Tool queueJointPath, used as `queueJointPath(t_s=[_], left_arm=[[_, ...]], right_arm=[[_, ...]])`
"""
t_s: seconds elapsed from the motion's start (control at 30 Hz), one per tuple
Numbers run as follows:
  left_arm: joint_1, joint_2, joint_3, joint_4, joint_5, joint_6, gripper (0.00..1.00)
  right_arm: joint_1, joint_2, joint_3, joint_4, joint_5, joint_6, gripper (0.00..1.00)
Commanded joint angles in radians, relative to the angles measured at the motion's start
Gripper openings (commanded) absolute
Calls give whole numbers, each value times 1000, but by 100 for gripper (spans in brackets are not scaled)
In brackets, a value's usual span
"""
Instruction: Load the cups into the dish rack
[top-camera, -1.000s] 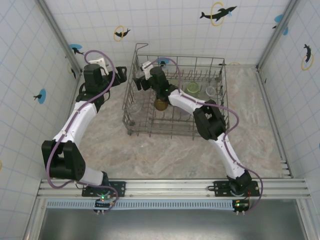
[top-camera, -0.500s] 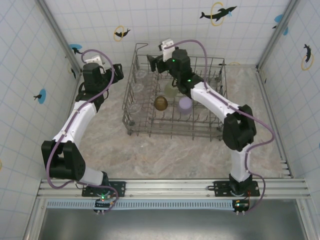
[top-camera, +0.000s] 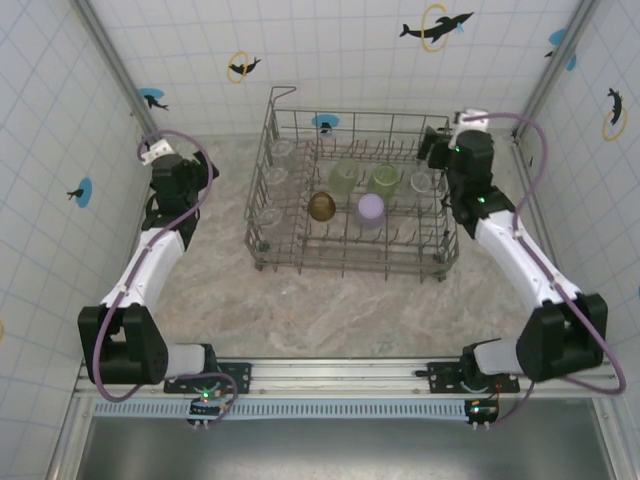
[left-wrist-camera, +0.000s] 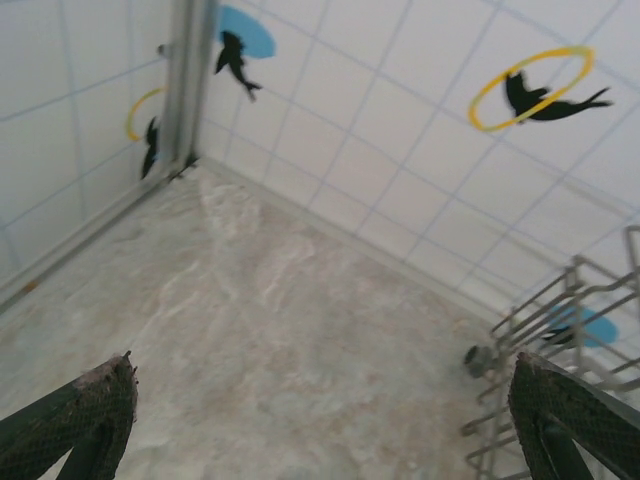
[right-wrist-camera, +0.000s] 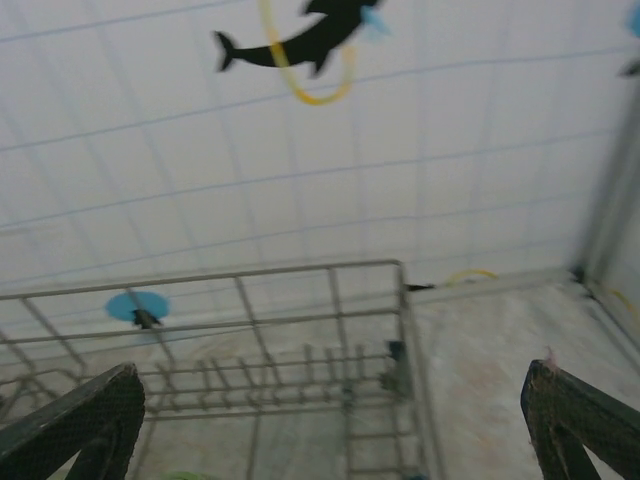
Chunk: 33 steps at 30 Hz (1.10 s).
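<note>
The grey wire dish rack (top-camera: 262, 240) stands mid-table. Inside it are two pale green cups (top-camera: 343, 177) (top-camera: 385, 178), an amber cup (top-camera: 321, 206), a lilac cup (top-camera: 371, 208) and clear cups (top-camera: 275, 178) along the left side, plus one clear cup (top-camera: 423, 183) at the right. My left gripper (top-camera: 203, 168) hovers left of the rack, open and empty (left-wrist-camera: 322, 368), with the rack's corner (left-wrist-camera: 560, 330) at its right. My right gripper (top-camera: 432, 148) hangs over the rack's back right corner, open and empty (right-wrist-camera: 332, 372), looking at the rack's rear wall (right-wrist-camera: 300, 330).
Tiled walls with dolphin stickers (top-camera: 437, 25) enclose the table on three sides. Bare marble tabletop (top-camera: 350, 310) lies in front of the rack and to its left (left-wrist-camera: 250, 300). The arm bases sit on a rail (top-camera: 340, 375) at the near edge.
My right arm has swung out of the rack's back left, across to its back right corner. My left gripper has drawn back toward the left wall. Both stay open.
</note>
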Motion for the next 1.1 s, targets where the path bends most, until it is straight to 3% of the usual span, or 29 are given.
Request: queueJointPath(t_s=[0.0, 0.27, 0.53, 0.67, 0.87, 1.07], left_arm=[[8, -22, -70, 31, -116, -12, 98], [13, -58, -275, 132, -211, 31, 98], [15, -100, -491, 306, -277, 145, 98], [16, -115, -627, 475, -257, 181, 98], [15, -52, -722, 597, -207, 197, 97], [15, 25, -807, 749, -168, 241, 98]], right_arm=[[-52, -114, -133, -72, 104, 89, 100], [-158, -275, -403, -156, 174, 160, 100], [-164, -256, -617, -90, 233, 141, 100], [-161, -276, -750, 78, 254, 150, 100], [-166, -338, -903, 301, 318, 115, 100], [-171, -295, -930, 378, 337, 54, 100]])
